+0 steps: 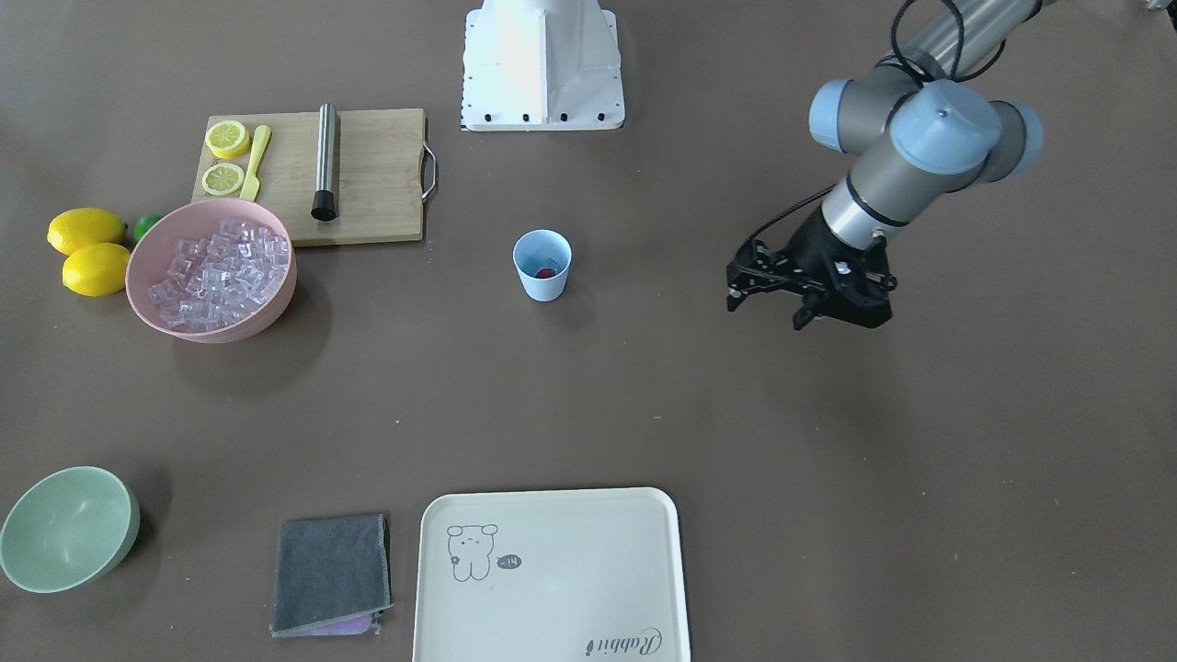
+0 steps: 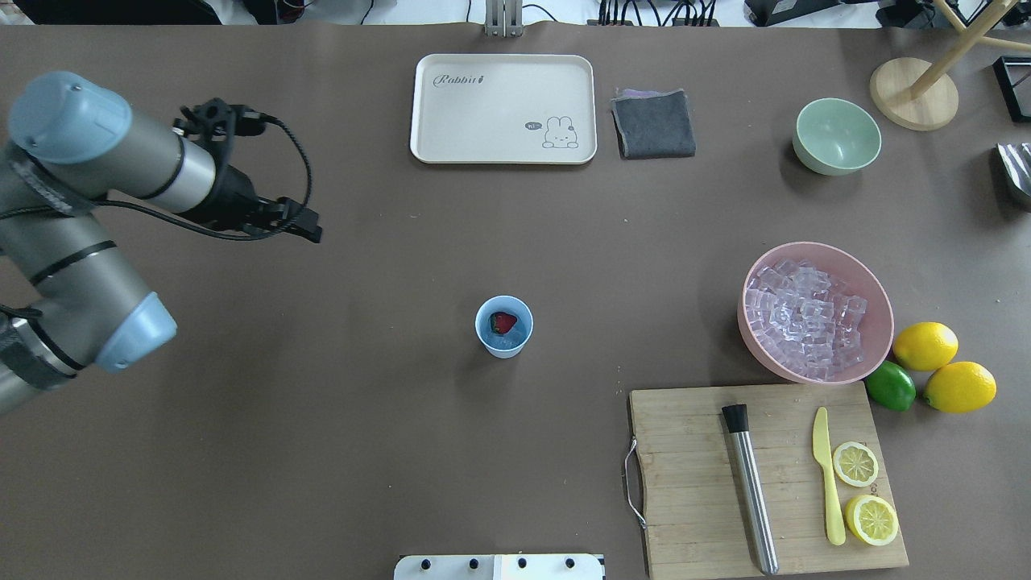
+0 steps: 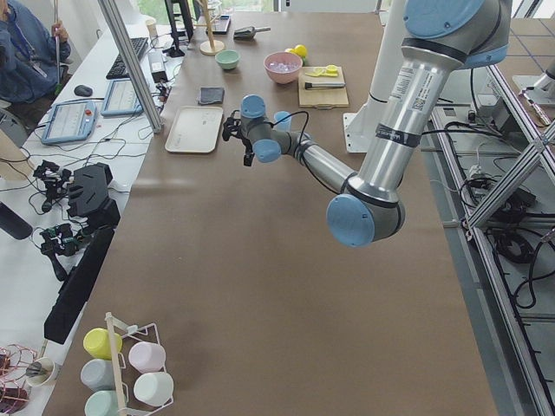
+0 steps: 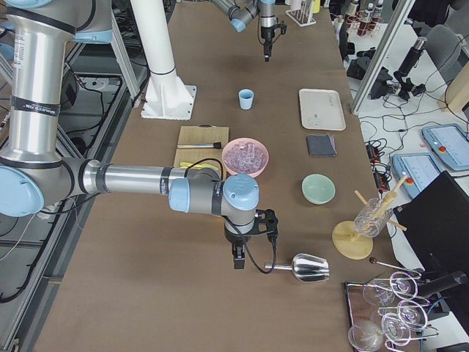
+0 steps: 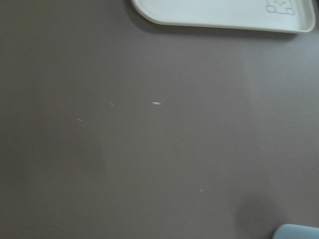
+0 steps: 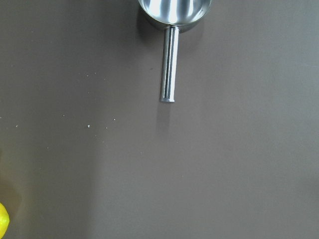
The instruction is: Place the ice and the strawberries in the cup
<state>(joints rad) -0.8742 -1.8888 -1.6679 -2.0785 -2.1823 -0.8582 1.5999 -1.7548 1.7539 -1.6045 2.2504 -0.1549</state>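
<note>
The light-blue cup (image 1: 542, 276) stands upright near the table's middle, and it also shows in the overhead view (image 2: 503, 345). A red strawberry (image 2: 503, 322) lies inside it on some clear ice. More ice (image 2: 805, 318) is heaped in the pink bowl (image 2: 889, 318). My left gripper (image 1: 765, 311) hangs open and empty above bare table, well off to the cup's side. My right gripper (image 4: 238, 262) shows only in the exterior right view, next to the handle of a metal scoop (image 4: 308, 268). It is open.
A wooden cutting board (image 2: 693, 483) holds a steel muddler (image 2: 753, 491), a yellow knife and lemon slices. Two lemons (image 2: 942, 366) and a lime (image 2: 890, 385) lie by the pink bowl. A white tray (image 2: 451, 105), a grey cloth (image 2: 652, 125) and a pale green bowl (image 2: 874, 133) sit along the far edge.
</note>
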